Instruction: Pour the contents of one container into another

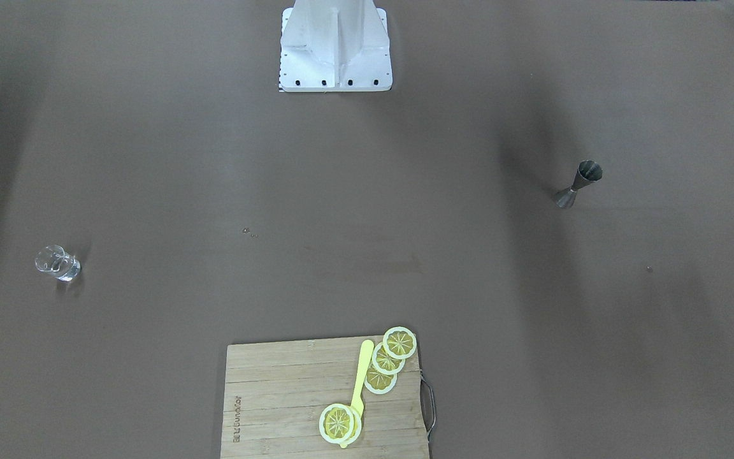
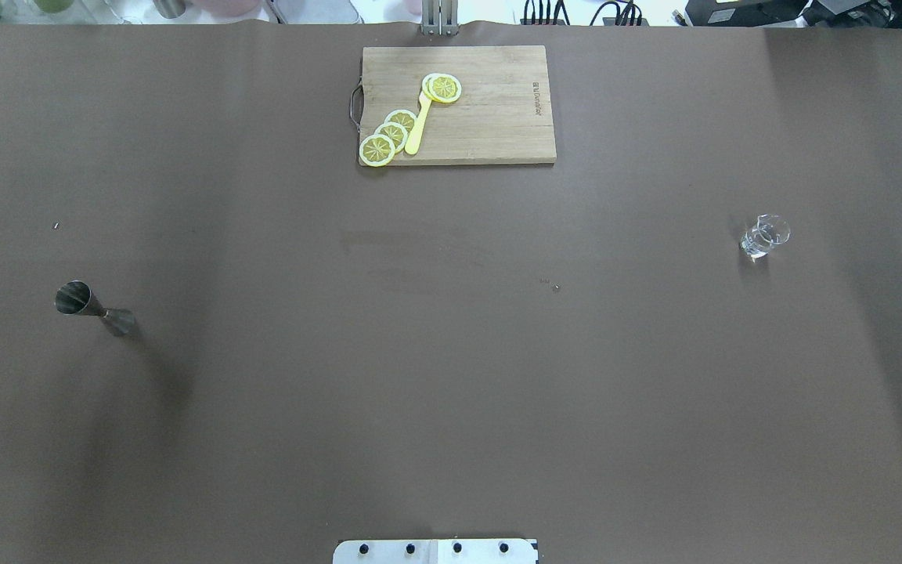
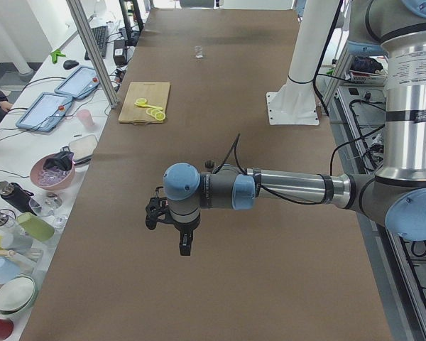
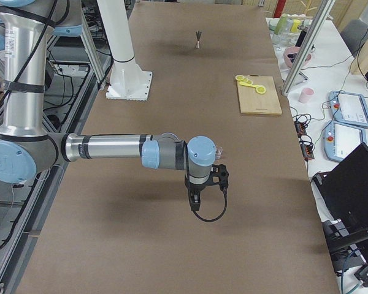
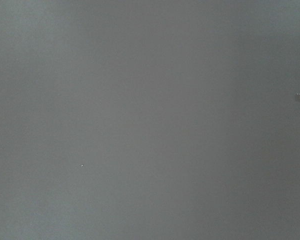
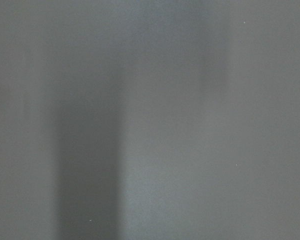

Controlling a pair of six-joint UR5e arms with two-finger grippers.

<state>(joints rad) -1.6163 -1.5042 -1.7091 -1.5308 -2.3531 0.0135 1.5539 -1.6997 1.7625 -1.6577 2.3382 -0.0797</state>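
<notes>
The metal jigger (image 2: 95, 310) stands upright on the brown surface (image 2: 451, 376), far out on the robot's left side. The small clear glass (image 2: 764, 235) stands upright far out on the robot's right side. The two are well apart, with open surface between them. Whether either holds any liquid cannot be told.

At the far edge of the surface, across from the robot's base (image 2: 435, 551), lies a wooden cutting board (image 2: 498, 117). It carries several lemon slices (image 2: 388, 137) and a yellow utensil (image 2: 418, 125). Three slices overlap in a row near the board's handle end, and more lie at the utensil's other end.

The left hand (image 3: 187, 244) shows only in the left side view, hanging above the surface on a low, outstretched arm, and whether it is released or clenched cannot be told. The right hand (image 4: 193, 201) shows only in the right side view, likewise above the surface, and its state cannot be told either. Neither hand has hold of the jigger or the glass. Both wrist views show only blurred brown surface.
</notes>
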